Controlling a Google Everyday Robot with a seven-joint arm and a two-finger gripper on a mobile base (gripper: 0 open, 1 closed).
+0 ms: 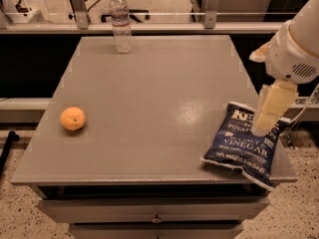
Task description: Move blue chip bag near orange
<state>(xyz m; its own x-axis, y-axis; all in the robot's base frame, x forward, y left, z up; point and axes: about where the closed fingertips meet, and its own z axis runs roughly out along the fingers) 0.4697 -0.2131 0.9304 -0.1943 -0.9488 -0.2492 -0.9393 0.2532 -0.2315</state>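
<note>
The blue chip bag (245,143) lies flat at the front right corner of the grey table (154,98), its lower corner hanging over the front edge. The orange (73,118) sits near the table's left edge, far from the bag. My gripper (266,114) hangs from the white arm at the right. It points down over the bag's upper right corner, its tip well above the bag.
A clear water bottle (121,21) stands upright at the table's back left. The table has drawers below its front edge. A rail with metal posts runs behind the table.
</note>
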